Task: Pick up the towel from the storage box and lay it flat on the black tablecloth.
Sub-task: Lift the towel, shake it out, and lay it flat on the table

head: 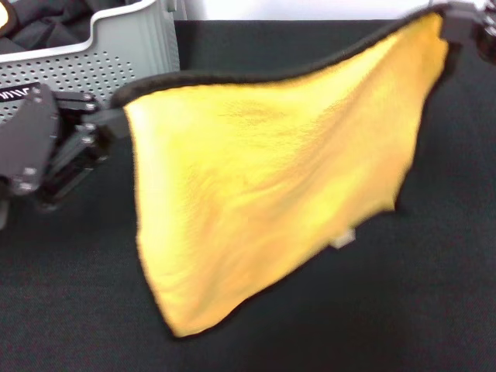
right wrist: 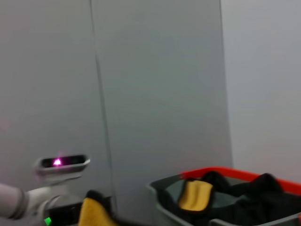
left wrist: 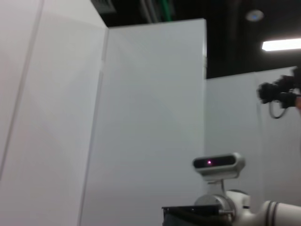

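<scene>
Jaws of both the left gripper [head: 116, 118] and right gripper [head: 448, 22] are clamped on the towel [head: 263, 178], which is held spread above the black tablecloth [head: 77, 310], out of the storage box [head: 116, 54] but not yet laid flat.

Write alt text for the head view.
The towel, yellow side up, hangs stretched above the black tablecloth, held at one corner by the left gripper and at an adjacent one by the right gripper. The storage box sits far left.

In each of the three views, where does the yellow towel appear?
Head view: the towel fills the centre, stretched between both grippers above the black tablecloth.
Left wrist view: not in it.
Right wrist view: a yellow corner at the lower edge.
Shared landmark: the storage box.
</scene>
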`<act>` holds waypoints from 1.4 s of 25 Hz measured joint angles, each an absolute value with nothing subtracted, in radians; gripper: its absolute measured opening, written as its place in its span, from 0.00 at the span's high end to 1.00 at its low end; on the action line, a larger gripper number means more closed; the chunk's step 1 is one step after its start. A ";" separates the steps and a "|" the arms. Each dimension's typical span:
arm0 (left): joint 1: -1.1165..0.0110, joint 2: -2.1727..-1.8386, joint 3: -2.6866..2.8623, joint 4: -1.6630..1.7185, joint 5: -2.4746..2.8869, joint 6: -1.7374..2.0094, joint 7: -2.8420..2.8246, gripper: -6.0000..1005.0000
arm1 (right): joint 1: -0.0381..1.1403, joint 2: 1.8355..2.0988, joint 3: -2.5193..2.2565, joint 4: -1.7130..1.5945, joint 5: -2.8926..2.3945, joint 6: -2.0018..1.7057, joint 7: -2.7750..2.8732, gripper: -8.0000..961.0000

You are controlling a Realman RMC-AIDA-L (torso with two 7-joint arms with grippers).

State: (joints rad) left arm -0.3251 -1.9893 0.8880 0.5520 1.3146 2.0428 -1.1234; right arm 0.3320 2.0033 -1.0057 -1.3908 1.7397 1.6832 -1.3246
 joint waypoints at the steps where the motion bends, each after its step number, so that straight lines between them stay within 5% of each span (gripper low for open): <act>1: -0.321 -1.934 0.985 0.567 1.232 2.043 -1.157 0.98 | 0.320 2.003 -1.001 -1.385 1.751 1.700 -1.321 0.98; 2: -0.322 -1.891 1.036 0.569 1.187 2.042 -1.178 0.98 | 0.312 2.003 -0.999 -1.382 1.758 1.708 -1.320 0.98; 9: -0.335 -1.786 1.060 0.648 1.238 2.042 -1.277 0.98 | 0.284 1.996 -1.055 -1.318 1.803 1.754 -1.314 0.98; 19: -0.300 -1.725 1.177 0.715 1.259 2.051 -1.291 0.97 | 0.224 1.990 -1.262 -1.289 1.835 1.767 -1.321 0.98; 30: -0.237 -1.619 1.306 0.882 1.081 2.056 -1.391 0.97 | 0.159 1.894 -1.461 -1.311 2.106 1.783 -1.307 0.98; 35: -0.255 -1.624 1.267 0.874 1.118 2.044 -1.418 0.97 | 0.206 1.884 -1.449 -1.193 2.147 1.783 -1.260 0.98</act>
